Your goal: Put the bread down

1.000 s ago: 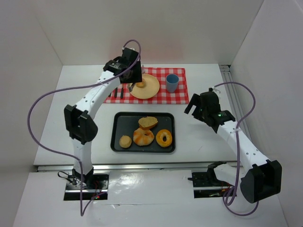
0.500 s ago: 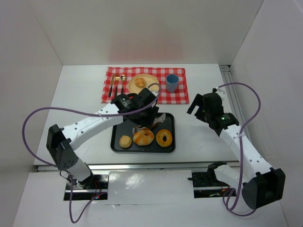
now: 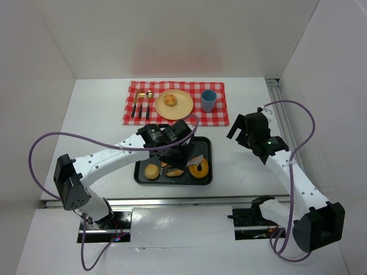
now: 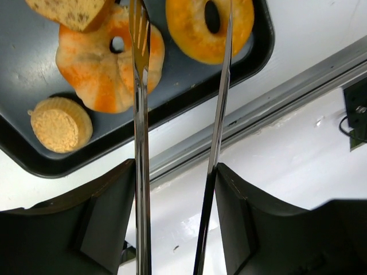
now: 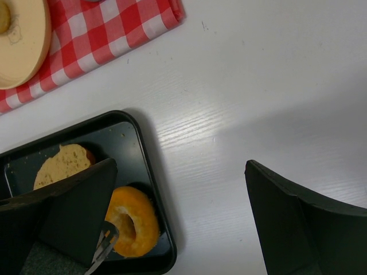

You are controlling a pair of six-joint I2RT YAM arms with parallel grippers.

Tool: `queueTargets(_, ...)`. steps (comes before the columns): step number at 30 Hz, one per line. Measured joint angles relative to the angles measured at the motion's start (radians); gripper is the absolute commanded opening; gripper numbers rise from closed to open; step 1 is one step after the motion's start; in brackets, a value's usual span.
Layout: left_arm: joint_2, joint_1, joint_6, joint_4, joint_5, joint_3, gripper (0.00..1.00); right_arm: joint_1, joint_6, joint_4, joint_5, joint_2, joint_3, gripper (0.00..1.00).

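A small bun (image 3: 170,99) lies on the tan plate (image 3: 182,107) on the checked cloth. The black tray (image 3: 139,175) holds a small round bread (image 3: 152,171), a pumpkin-shaped bread (image 4: 97,74), a ring bread (image 3: 199,168) and a cut bun half (image 4: 69,8). My left gripper (image 3: 172,150) holds metal tongs (image 4: 139,143). The tongs are spread and empty over the tray, one blade above the pumpkin-shaped bread, the other above the ring bread (image 4: 189,28). My right gripper (image 3: 241,129) is open and empty over bare table right of the tray (image 5: 150,177).
A red checked cloth (image 3: 218,114) at the back carries the plate, a blue cup (image 3: 209,100) and cutlery (image 3: 140,105). White walls close in the left, back and right. A metal rail runs along the table's near edge (image 4: 275,91).
My left arm swung from the plate back to the tray, leaving the small bun on the plate. The tongs now hang empty over the tray's breads. The right arm barely moved.
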Motion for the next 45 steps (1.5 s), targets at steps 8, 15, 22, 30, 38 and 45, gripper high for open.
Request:
queueTargets(8,0.008,-0.006,-0.013,-0.001,-0.002,-0.021,0.62,0.000,0.000,0.000,-0.003,0.004,0.000,1.00)
queueTargets(15,0.042,-0.038,-0.013,0.005,-0.002,-0.023,0.60,0.000,0.000,0.000,-0.008,0.005,0.000,1.00)
queueTargets(22,0.095,-0.064,-0.030,0.001,-0.032,-0.022,0.58,0.000,0.000,0.000,-0.008,0.009,0.000,1.00)
queueTargets(30,0.114,-0.069,-0.035,-0.038,-0.077,0.001,0.40,0.000,0.000,0.000,-0.013,0.011,0.000,1.00)
queueTargets(38,0.119,-0.065,-0.030,-0.093,-0.106,0.116,0.33,0.000,0.000,0.000,-0.015,0.011,0.000,1.00)
queueTargets(45,0.120,0.109,0.024,-0.130,-0.145,0.283,0.33,0.000,-0.003,0.000,-0.015,0.011,0.000,1.00)
